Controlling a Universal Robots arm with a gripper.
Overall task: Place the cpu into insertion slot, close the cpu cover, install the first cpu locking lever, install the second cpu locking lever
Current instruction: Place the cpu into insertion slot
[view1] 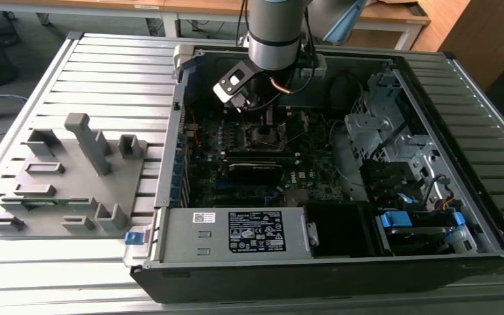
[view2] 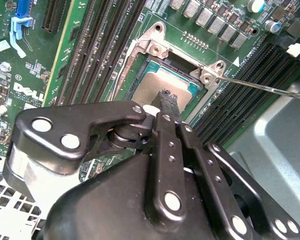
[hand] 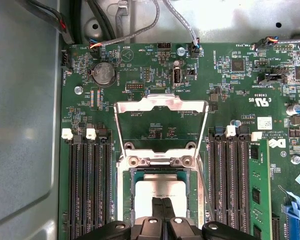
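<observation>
The gripper point(view2: 167, 96) has its fingers pinched together with nothing between them, the tips on or just above the grey top of the cpu point(hand: 149, 186); contact is hard to judge. The cpu lies flat inside the slot point(hand: 123, 200), square within the silver rim. The cover point(hand: 160, 104) stands swung open on its hinge at the slot's edge, bare board showing through its window. A thin lever point(view2: 270, 88) juts away from one slot corner. In the exterior view the arm point(view1: 274, 39) enters from twelve o'clock, the power supply point(view1: 252, 233) lies at six o'clock from the slot, and a grey tray point(view1: 60, 177) sits at nine.
</observation>
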